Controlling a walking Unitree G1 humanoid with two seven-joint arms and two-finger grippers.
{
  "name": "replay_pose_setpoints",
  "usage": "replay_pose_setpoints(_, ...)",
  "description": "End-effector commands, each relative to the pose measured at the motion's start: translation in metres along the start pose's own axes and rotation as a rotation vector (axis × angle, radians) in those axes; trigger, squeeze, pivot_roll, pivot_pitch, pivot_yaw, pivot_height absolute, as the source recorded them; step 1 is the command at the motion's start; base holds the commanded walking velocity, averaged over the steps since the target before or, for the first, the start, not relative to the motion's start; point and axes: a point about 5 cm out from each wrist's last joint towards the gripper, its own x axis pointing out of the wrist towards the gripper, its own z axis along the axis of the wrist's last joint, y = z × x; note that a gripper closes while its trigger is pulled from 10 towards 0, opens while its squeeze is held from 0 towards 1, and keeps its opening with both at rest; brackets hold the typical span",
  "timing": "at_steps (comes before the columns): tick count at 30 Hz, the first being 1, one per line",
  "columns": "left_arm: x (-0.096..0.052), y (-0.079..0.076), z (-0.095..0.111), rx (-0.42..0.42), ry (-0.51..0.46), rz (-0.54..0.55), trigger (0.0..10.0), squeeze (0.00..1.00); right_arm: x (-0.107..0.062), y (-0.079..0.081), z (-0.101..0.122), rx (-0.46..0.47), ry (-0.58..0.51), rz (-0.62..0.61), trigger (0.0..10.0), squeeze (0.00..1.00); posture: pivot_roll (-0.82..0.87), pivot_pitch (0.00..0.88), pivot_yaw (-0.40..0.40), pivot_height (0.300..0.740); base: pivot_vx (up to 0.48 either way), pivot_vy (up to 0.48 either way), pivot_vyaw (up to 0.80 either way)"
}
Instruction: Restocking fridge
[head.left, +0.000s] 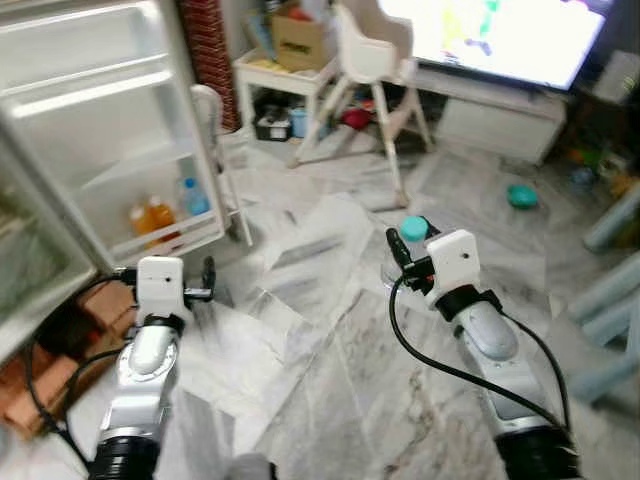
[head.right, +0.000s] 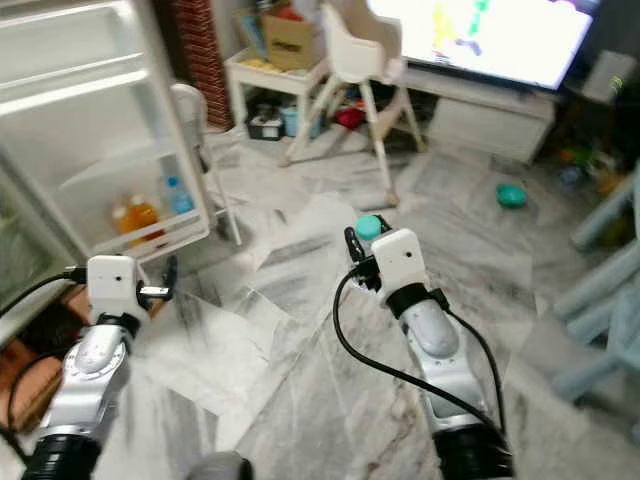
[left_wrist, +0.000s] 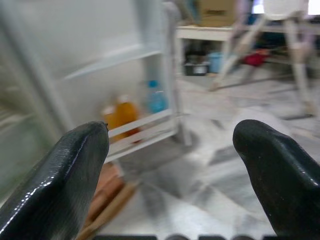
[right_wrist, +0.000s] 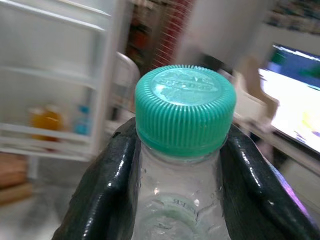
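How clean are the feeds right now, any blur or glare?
Left wrist view: motion-blurred, fridge door and its bottles smeared. Right wrist view: bottle cap sharp between the fingers, background soft. Eye views: mostly clear, TV blown out white.

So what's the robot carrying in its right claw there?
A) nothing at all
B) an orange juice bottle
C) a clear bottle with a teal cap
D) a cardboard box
C: the right gripper has its black fingers clamped on the neck of a clear bottle with a teal cap, while the orange bottles stand in the fridge door shelf.
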Motion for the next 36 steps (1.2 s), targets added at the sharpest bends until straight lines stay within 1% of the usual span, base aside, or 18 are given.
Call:
replay_pose_setpoints(1, -0.001, -0.001, 0.0, -0.002, -0.001, -0.013, 10.0, 0.0, -0.001, -0.01, 0.004, -0.027, -0.017, -0.025, 10.0, 0.0, 0.02, 0.0, -0.033, 0.74, 0.0, 0.0, 0.77)
replay_pose_setpoints(3, -0.005, 0.006, -0.003, -0.004, 0.004, -0.005, 10.0, 0.0, -0.004, -0.02, 0.001, -0.042, -0.008, -0.092, 10.0, 0.0, 0.02, 0.0, -0.034, 0.74, 0.0, 0.0, 0.77)
replay_pose_setpoints(5, -0.007, 0.007, -0.003, -0.008, 0.006, -0.006, 10.0, 0.0, -0.005, -0.025, -0.001, -0.048, 0.0, -0.124, 10.0, 0.0, 0.02, 0.0, -0.031, 0.74, 0.0, 0.0, 0.77)
replay_pose_setpoints(6, -0.011, 0.007, -0.005, -0.018, 0.009, -0.026, 10.0, 0.0, -0.008, -0.029, -0.003, -0.045, 0.013, -0.161, 10.0, 0.0, 0.02, 0.0, -0.031, 0.74, 0.0, 0.0, 0.77)
replay_pose_setpoints(7, -0.011, 0.007, -0.005, -0.018, 0.009, -0.026, 10.0, 0.0, -0.008, -0.029, -0.003, -0.045, 0.013, -0.161, 10.0, 0.0, 0.02, 0.0, -0.031, 0.74, 0.0, 0.0, 0.77)
replay_pose_setpoints(8, -0.015, 0.006, -0.007, -0.015, 0.011, -0.039, 10.0, 0.0, -0.011, -0.031, -0.006, -0.039, 0.023, -0.184, 10.0, 0.0, 0.02, 0.0, -0.027, 0.74, 0.0, 0.0, 0.77)
replay_pose_setpoints(11, -0.021, 0.003, -0.011, -0.01, 0.019, -0.051, 10.0, 0.0, -0.016, -0.033, -0.01, -0.029, 0.042, -0.208, 10.0, 0.0, 0.02, 0.0, -0.027, 0.74, 0.0, 0.0, 0.77)
replay_pose_setpoints(13, -0.023, -0.004, -0.01, -0.002, 0.01, -0.072, 10.0, 0.0, -0.019, -0.033, -0.013, -0.023, 0.053, -0.218, 10.0, 0.0, 0.03, 0.0, -0.037, 0.74, 0.0, 0.0, 0.77)
replay_pose_setpoints(14, -0.025, -0.011, -0.008, 0.002, -0.005, -0.094, 10.0, 0.0, -0.019, -0.031, -0.015, -0.013, 0.06, -0.222, 10.0, 0.0, 0.03, 0.0, -0.037, 0.74, 0.0, 0.0, 0.77)
replay_pose_setpoints(15, -0.025, -0.012, -0.008, 0.001, -0.008, -0.098, 10.0, 0.0, -0.019, -0.031, -0.015, -0.009, 0.062, -0.223, 10.0, 0.0, 0.03, 0.0, -0.037, 0.74, 0.0, 0.0, 0.77)
replay_pose_setpoints(18, -0.026, -0.018, -0.009, -0.02, -0.003, -0.093, 10.0, 0.0, -0.014, -0.025, -0.014, -0.009, 0.05, -0.185, 10.0, 0.0, 0.03, 0.0, -0.04, 0.74, 0.0, 0.0, 0.77)
replay_pose_setpoints(20, -0.028, -0.024, -0.008, -0.037, -0.006, -0.109, 10.0, 0.0, -0.01, -0.02, -0.011, 0.015, 0.034, -0.136, 10.0, 0.0, 0.03, 0.0, -0.041, 0.74, 0.0, 0.0, 0.77)
replay_pose_setpoints(23, -0.027, -0.026, -0.008, -0.041, -0.007, -0.098, 10.0, 0.0, -0.007, -0.018, -0.009, 0.01, 0.023, -0.102, 10.0, 0.0, 0.04, 0.0, -0.038, 0.74, 0.0, 0.0, 0.77)
replay_pose_setpoints(26, -0.028, -0.028, -0.006, -0.04, -0.015, -0.096, 10.0, 0.0, -0.007, -0.017, -0.008, 0.018, 0.019, -0.102, 10.0, 0.0, 0.04, 0.0, -0.038, 0.74, 0.0, 0.0, 0.77)
replay_pose_setpoints(32, -0.027, -0.03, -0.005, -0.039, -0.025, -0.12, 10.0, 0.0, -0.006, -0.012, -0.007, 0.022, 0.011, -0.081, 10.0, 0.0, 0.03, 0.0, -0.037, 0.74, 0.0, 0.0, 0.77)
replay_pose_setpoints(36, -0.025, -0.032, -0.002, -0.038, -0.033, -0.128, 10.0, 0.0, -0.004, -0.009, -0.004, 0.019, -0.005, -0.043, 10.0, 0.0, 0.02, 0.0, -0.033, 0.74, 0.0, 0.0, 0.77)
